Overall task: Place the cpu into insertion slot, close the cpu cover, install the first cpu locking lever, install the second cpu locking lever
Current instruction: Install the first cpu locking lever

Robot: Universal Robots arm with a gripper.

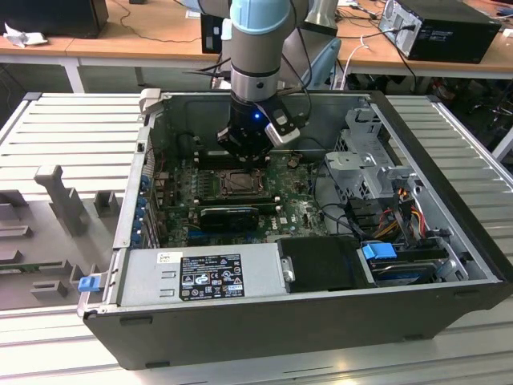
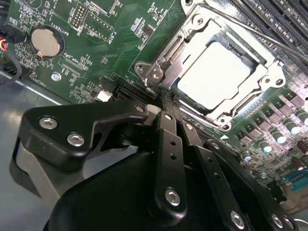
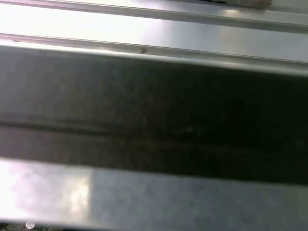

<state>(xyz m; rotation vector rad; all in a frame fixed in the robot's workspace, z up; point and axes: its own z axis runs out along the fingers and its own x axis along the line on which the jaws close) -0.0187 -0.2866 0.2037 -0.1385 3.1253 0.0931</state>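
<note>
Silver cpu (image 2: 215,77) sits in the insertion slot (image 1: 240,184), cpu cover (image 2: 262,72) down | your pincer (image 2: 166,98) pressed together, tips at the frame's hinge corner | risk: they may skid onto the green motherboard (image 2: 115,43).

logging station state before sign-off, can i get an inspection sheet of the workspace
surface: ribbed grey table carrying an open computer case.
job's things: cpu lies in the insertion slot; cpu cover lies closed over it, framing its metal top.
clutter: grey moulded holders on the table at the exterior view's left.
end effector: end effector at the cover's corner, fingers together, holding nothing.
cables: bundled wires inside the case.
surroundings: wooden desks behind.
</note>
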